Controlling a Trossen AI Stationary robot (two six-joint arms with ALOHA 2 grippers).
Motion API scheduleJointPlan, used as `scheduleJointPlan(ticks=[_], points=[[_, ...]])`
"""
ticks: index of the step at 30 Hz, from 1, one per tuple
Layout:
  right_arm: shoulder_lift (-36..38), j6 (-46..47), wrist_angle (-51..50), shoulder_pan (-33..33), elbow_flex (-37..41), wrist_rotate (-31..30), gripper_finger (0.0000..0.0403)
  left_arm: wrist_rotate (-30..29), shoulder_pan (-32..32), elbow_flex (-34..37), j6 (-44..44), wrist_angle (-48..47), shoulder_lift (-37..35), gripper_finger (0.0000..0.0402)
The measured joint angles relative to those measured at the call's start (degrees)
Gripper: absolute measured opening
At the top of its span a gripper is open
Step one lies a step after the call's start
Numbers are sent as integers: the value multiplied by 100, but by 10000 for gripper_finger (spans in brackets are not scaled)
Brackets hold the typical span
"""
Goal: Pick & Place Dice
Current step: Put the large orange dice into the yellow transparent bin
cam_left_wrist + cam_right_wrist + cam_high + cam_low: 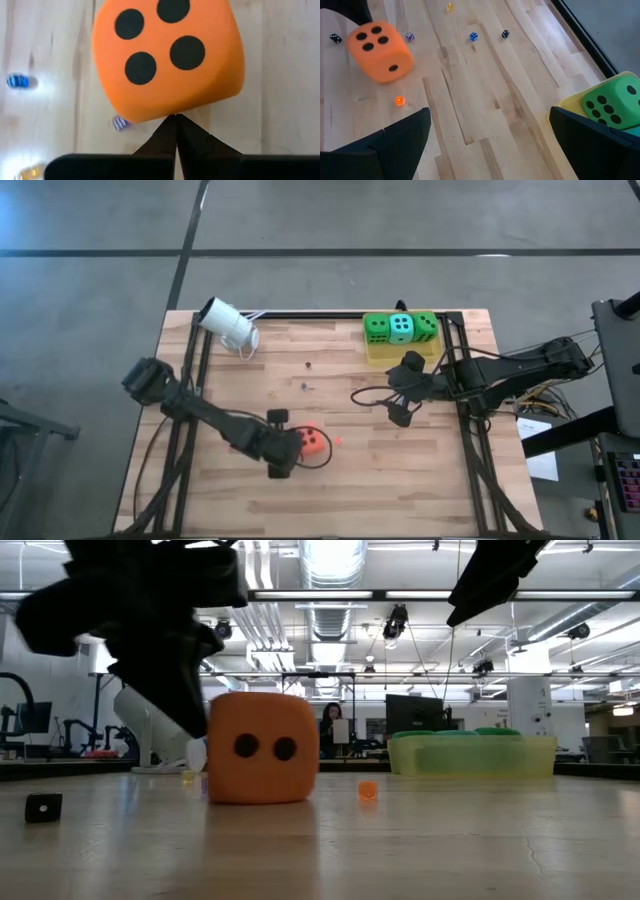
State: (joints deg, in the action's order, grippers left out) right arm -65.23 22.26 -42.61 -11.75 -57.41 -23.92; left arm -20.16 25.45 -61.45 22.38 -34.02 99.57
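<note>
Dice are nearly sorted: two green dice (377, 327) (425, 326) and the teal die (401, 327) sit side by side in a row in the yellow tray (380, 354) near the desk's (400, 470) far edge on the right-hand side, which I take to be the drop-off place, while the orange die (312, 442) rests alone on the bare wood near the middle, toward the left arm. That arm reaches in low across the desk, and the left gripper (287, 448) sits just beside the orange die on its left; in the left wrist view the two dark fingers (176, 137) are pressed together into a single point right at the die's lower edge, so the gripper is closed and empty, with the cube just past the tips rather than between them. It looks more placed to nudge the die than to grasp it; a pick would call for the fingers to spread first. The right gripper (405, 392) hangs over the desk just in front of the tray, its fingers spread wide with nothing between them, as the right wrist view shows, and the orange die lies well apart from it. Several tiny dice, including blue (473, 36), black (505, 34) and orange (399, 101) ones, are scattered on the wood, apparently clutter.
</note>
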Motion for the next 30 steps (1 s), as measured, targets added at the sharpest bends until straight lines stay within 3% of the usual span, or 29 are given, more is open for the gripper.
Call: scheduleJointPlan(ticks=[13,23,30], points=[[0,1,9,0,0,-4,400,-88,-648,-2,-613,424,-9,12],[0,0,8,2,0,-7,400,647,121,-147,-895,393,-52,12],[0,-24,6,1,0,-9,400,792,324,-203,-912,1080,-52,12]])
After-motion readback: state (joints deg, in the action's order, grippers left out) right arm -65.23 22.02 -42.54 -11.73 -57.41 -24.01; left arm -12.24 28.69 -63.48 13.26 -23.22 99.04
